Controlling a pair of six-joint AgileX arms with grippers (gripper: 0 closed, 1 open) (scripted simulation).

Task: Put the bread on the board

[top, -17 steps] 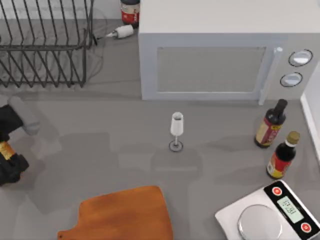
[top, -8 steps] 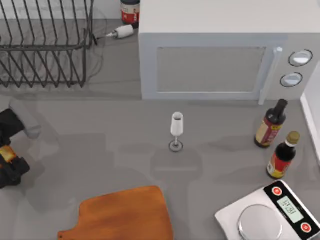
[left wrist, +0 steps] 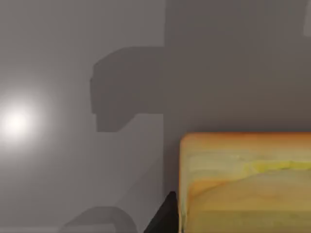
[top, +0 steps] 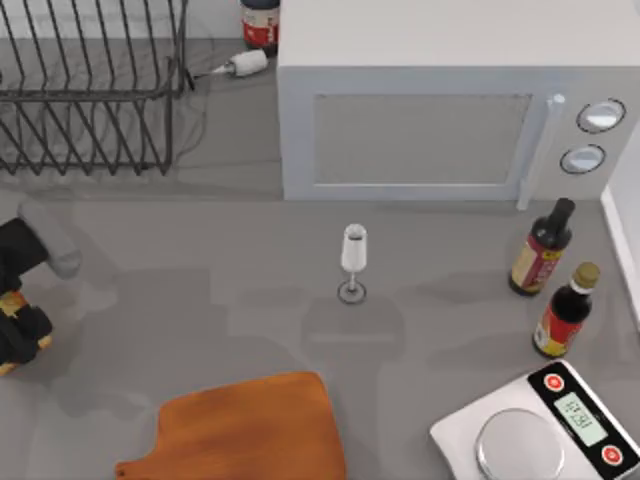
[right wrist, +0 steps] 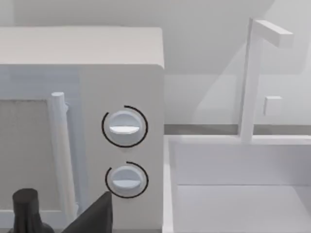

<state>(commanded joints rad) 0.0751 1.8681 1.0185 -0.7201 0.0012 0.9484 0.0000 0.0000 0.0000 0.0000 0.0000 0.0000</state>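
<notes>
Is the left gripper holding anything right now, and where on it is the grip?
The left gripper, at the table's left edge, appears to hold the bread, which fills its wrist view close up. Where the fingers grip it cannot be told.

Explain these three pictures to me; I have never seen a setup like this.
This is a simulated two-armed AgileX robot at a grey table. One picture looks down from overhead; the other two come from cameras on each wrist. From above, the left claw sits at the table's left edge. Its wrist camera shows the bread right against it, seemingly held. The board lies at the near edge with nothing on it. Also on the table: a microwave, dish rack, wine glass, two dark bottles, and a white scale. The right wrist camera faces the microwave's dials.
</notes>
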